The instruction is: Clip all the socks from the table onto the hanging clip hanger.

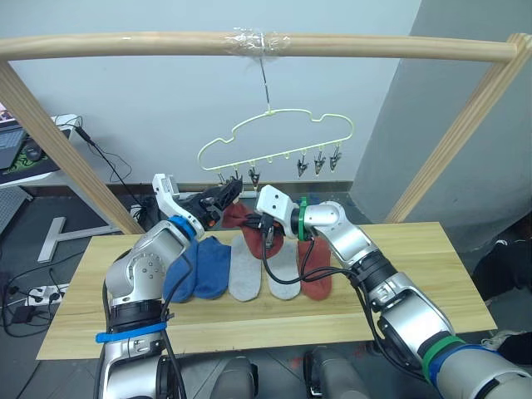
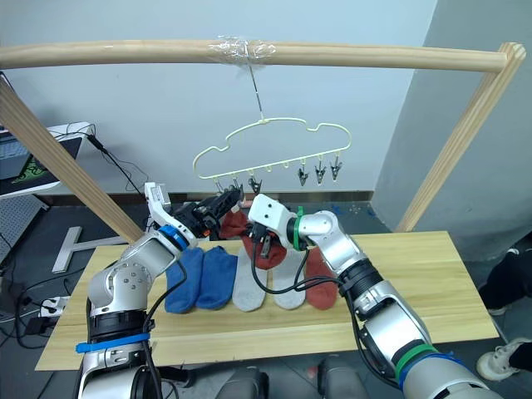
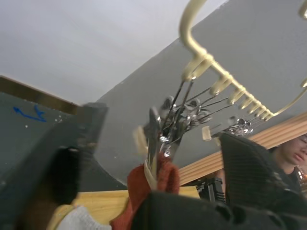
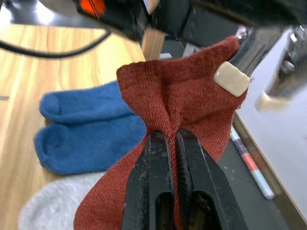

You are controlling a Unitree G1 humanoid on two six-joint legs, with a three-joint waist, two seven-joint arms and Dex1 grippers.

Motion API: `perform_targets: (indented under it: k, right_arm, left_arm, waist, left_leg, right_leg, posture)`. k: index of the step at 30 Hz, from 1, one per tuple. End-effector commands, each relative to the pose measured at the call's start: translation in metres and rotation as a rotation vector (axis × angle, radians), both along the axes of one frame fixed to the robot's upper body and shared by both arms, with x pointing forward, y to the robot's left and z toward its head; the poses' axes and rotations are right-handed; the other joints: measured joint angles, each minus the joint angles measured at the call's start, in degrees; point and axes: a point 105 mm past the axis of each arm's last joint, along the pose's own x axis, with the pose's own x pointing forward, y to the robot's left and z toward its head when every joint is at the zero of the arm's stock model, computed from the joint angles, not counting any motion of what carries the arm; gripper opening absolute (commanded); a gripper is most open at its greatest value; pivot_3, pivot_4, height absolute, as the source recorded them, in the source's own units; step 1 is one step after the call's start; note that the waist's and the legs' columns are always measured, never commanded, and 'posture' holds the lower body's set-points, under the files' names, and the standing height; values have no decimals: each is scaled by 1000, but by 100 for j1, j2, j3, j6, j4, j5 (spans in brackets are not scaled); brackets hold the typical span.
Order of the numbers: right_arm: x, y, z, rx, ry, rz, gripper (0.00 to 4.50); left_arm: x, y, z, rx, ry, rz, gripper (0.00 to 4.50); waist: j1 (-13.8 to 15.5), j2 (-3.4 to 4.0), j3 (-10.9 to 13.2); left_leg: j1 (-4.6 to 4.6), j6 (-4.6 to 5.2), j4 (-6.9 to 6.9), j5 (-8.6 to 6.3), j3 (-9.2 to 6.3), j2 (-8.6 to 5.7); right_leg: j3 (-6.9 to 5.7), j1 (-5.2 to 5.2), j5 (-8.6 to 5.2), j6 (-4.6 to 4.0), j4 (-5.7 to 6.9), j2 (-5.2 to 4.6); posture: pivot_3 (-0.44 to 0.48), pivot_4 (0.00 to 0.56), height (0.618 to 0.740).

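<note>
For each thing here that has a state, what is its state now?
Held red sock: pinched by right gripper, raised to a clip.
Left gripper: at the leftmost clips, open.
Other five socks: flat on table.
Hanger: hanging from pole.

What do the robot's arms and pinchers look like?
Both arms are shiny silver metal with black joints and looping black cables. The left arm wears blue bands, one by its white wrist block and one lower down. The right arm wears green bands and a white wrist block too. The left gripper and the right gripper each have two black fingers.
</note>
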Motion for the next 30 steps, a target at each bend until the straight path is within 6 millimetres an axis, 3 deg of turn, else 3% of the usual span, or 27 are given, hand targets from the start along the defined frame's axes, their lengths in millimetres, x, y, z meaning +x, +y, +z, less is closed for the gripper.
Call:
perform_targets:
  k: [1, 3, 6, 16, 18, 21, 27, 30]
  right_arm:
    - [-12, 18, 33, 207, 133, 17, 0]
    - [-15, 20, 36, 242, 190, 17, 0]
    - [-17, 23, 35, 255, 249, 10, 784]
    - [-20, 11, 19, 185, 256, -15, 4342]
    - [-20, 8, 17, 183, 254, -21, 4460]
    - [-14, -15, 13, 169, 188, -89, 4460]
    - [-15, -66, 37, 243, 72, -180, 4460]
    - [-17, -78, 48, 283, 59, -205, 4500]
  left_arm:
    - [-11, 20, 15, 29, -58, 43, 4473]
    - [-14, 25, 16, 36, -59, 50, 4473]
    - [-16, 32, 16, 53, -59, 72, 4500]
    - [-30, 36, 23, 118, -92, 66, 4500]
    - [-30, 35, 24, 121, -97, 66, 4500]
    - [-36, 18, 18, 265, -126, 18, 4500]
    - [-37, -8, 21, 411, -251, 31, 4500]
    - [-35, -16, 22, 414, -283, 41, 3691]
  waist:
    - [-8, 2, 3]
    - [4, 4, 4]
    - [67, 7, 6]
    - [88, 11, 12]
    - [88, 11, 15]
    - [89, 11, 17]
    - [192, 22, 37]
    - [178, 30, 42]
  left_leg:
    - [-1, -1, -1, 0, 1, 3]
    - [-14, -1, -1, 0, 1, 6]
    - [-17, -1, 0, 0, -9, 2]
    - [-23, -1, -1, -1, -7, -1]
    - [-23, 0, -1, -1, -6, 0]
    - [-23, 0, 0, -1, -6, 0]
    - [-40, -2, 5, -2, -5, -6]
    - [-40, -2, 6, -1, -5, -2]
  right_leg:
    - [2, -5, 0, -1, 2, 1]
    - [1, -21, 2, -4, 11, 1]
    - [-10, -17, 2, -6, 7, -1]
    - [-9, -20, 1, -6, 0, -2]
    - [-8, -20, 1, -6, 0, -1]
    - [-8, -19, -1, -3, 0, -1]
    - [-6, -24, -3, 0, -10, -5]
    - [-6, -26, -11, 13, -8, -2]
  posture:
    - [55, 170, 740]
    - [55, 170, 740]
    - [55, 170, 740]
    - [71, 174, 740]
    - [75, 174, 740]
    - [81, 175, 740]
    - [78, 176, 740]
    - [78, 176, 740]
